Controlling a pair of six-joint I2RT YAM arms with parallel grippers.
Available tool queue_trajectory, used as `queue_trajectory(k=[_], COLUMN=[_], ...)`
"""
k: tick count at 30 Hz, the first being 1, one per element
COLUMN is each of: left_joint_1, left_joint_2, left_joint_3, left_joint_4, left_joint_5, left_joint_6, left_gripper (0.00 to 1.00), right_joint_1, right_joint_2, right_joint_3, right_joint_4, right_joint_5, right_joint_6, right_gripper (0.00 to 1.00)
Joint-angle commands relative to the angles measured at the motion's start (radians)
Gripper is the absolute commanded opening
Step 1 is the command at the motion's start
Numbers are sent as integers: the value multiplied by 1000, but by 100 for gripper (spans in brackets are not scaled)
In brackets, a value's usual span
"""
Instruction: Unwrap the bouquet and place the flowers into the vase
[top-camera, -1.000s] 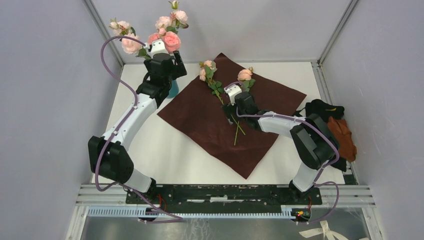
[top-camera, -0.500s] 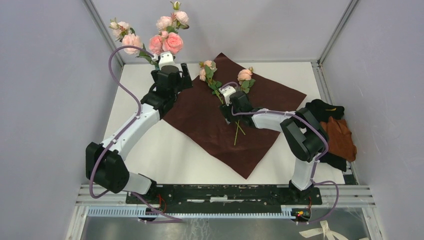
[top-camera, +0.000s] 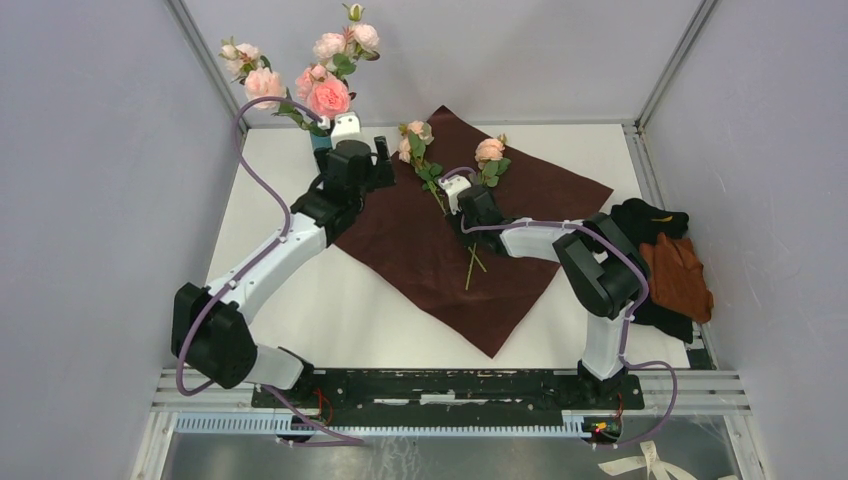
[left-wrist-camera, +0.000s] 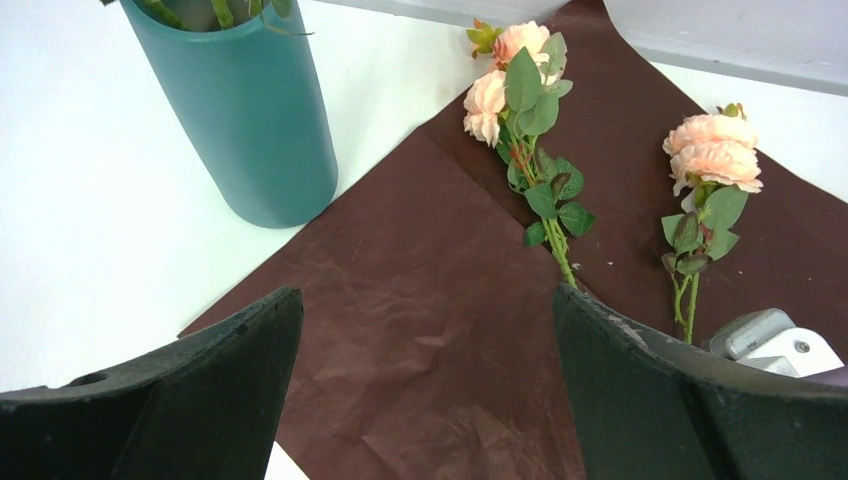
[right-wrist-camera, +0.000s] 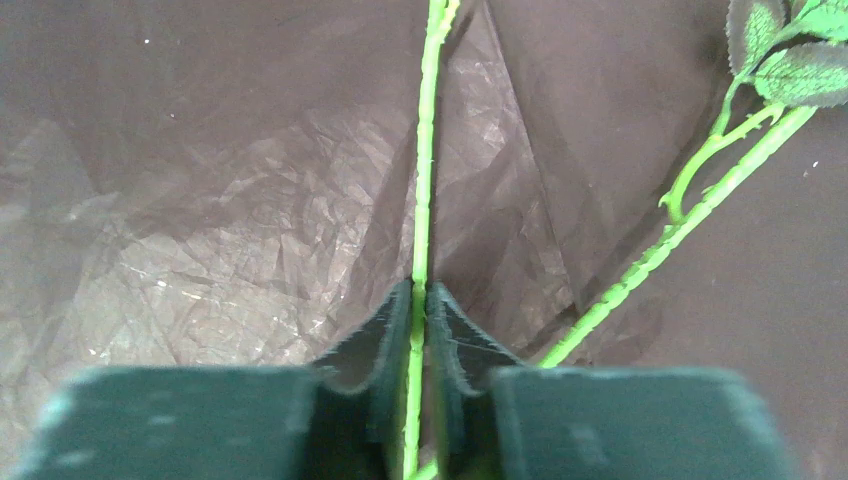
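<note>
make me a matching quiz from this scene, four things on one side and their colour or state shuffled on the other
Column one:
1. vase
2. wrapping paper
3. left end effector
4. right end effector

Column two:
A. pinched shut on a green stem
B. dark maroon, spread out flat
C. teal, standing upright
D. wide open, holding nothing

Pairs: 1-C, 2-B, 3-D, 4-A

walls: plain grey | table: white | frame posts: aluminium
</note>
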Motion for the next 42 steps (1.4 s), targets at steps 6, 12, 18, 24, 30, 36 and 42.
queue_trajectory(k=[6,12,18,24,30,36,42], left_joint_1=[-20,-51,-58,-83,-95,-95,-88], left_joint_2=[-80,-95,-101,-96,-112,-90,-37], left_joint_3=[-31,-40,-72,-94,-165,-236,-290], left_joint_4=[35,38,93,146,285,474,681], left_joint_5=[-26,1,109,133,210,353,516], left_joint_6=[-10,-12,-37,-36,-74,-186,-331], left_gripper=[99,99,99,99,99,97,97], right_joint_1=[5,6,6,6,6,7,7], right_joint_2=[-14,-74,-197,-329,-461,-601,-740], right_joint_3=[34,41,-15,-93,-206,-286,-350], right_joint_4=[27,34,82,156,244,266,266], right_joint_5=[-38,-73,-30,-23,-15,-11,-40], right_joint_6=[25,24,42,61,81,79,71], right_gripper=[0,0,0,0,0,0,0])
